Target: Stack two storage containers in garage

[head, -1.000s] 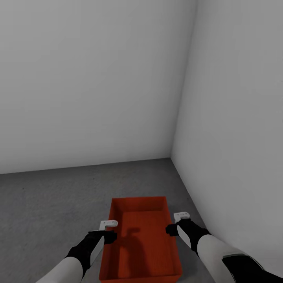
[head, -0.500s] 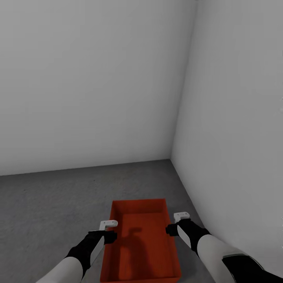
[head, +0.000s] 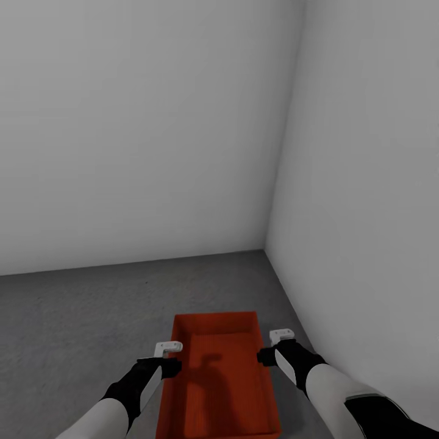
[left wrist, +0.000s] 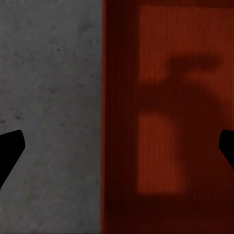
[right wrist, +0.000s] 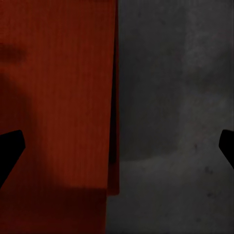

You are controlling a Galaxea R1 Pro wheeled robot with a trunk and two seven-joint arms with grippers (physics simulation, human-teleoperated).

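One red bin (head: 216,378) sits on the garage floor (head: 79,317) near the wall corner. Left end effector (head: 166,358) and right end effector (head: 271,346) hang released, straddling its side walls. The second bin apparently remains to be stacked.

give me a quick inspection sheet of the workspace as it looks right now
surface: dark grey speckled concrete floor, bare where visible
job's things: one red-orange bin, open top up and nothing inside, lying between the two arms near the corner of the walls
clutter: nothing seen
grippers: left gripper open, straddling the bin's left wall; right gripper open, straddling its right wall; whether either touches the bin cannot be told
cables: nothing seen
surroundings: plain white walls meeting in a corner ahead and to the right
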